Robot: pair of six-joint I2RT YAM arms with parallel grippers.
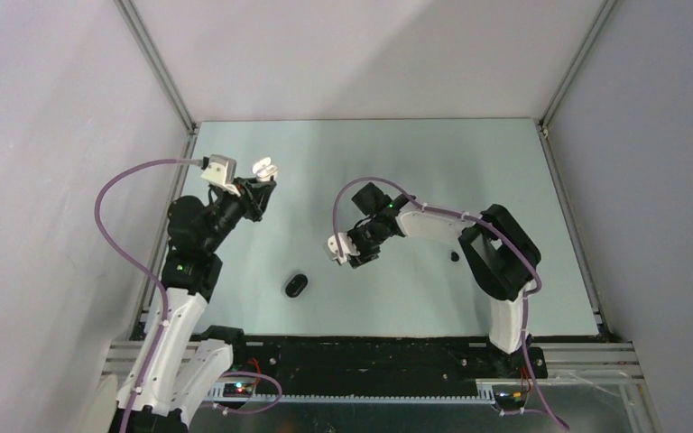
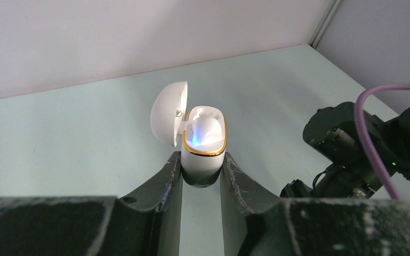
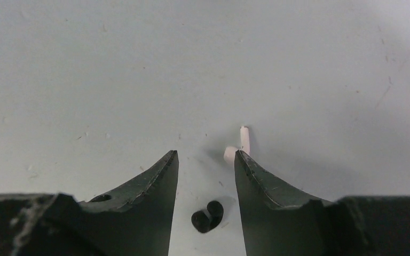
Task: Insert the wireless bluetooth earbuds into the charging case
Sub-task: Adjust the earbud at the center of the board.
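My left gripper (image 2: 203, 160) is shut on the white charging case (image 2: 204, 145) and holds it upright above the table, its lid (image 2: 168, 112) open to the left. A white rounded shape lit blue sits in the case's gold-rimmed mouth. In the top view the case (image 1: 264, 167) is at the back left. My right gripper (image 3: 205, 154) is open and points down at the table. A black earbud (image 3: 207, 216) lies between its jaws, and a white earbud (image 3: 240, 144) lies at the tip of the right finger (image 3: 256, 181). Both are untouched.
A closed black charging case (image 1: 296, 285) lies on the table near the front, between the arms. A small black bit (image 1: 455, 256), maybe another earbud, lies right of the right gripper (image 1: 354, 253). The right arm (image 2: 363, 144) shows in the left wrist view. Walls enclose the table.
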